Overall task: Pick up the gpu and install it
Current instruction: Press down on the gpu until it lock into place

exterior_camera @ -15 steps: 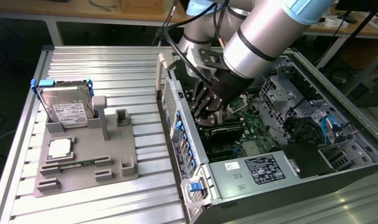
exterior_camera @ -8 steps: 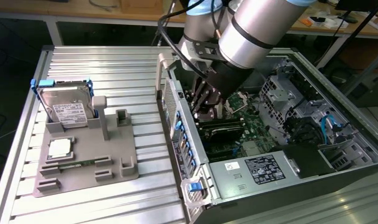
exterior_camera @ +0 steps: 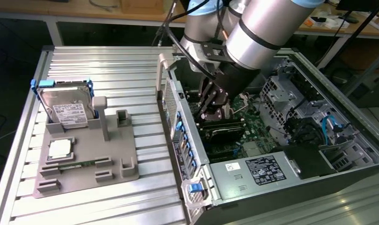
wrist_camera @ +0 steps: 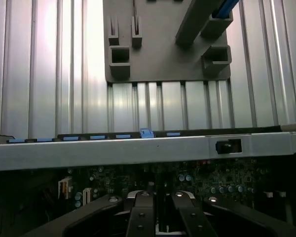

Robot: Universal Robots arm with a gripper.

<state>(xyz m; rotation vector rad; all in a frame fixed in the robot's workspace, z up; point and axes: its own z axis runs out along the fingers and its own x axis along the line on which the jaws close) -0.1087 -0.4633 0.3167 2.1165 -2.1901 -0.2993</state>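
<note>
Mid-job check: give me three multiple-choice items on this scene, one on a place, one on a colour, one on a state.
1. Where is the pincer?
A parked far outside the case
B inside the open computer case
C resting on a keyboard

2. What colour is the frame around the hard drive?
A red
B blue
C yellow

3. How does the hard drive sit?
A upright in the grey fixture
B lying flat
C hanging from the pincer

Answers:
1. B, the pincer hangs over the motherboard within the case walls.
2. B, the frame's top edge is plainly blue.
3. A, the drive stands on edge in the fixture's slot.
</note>
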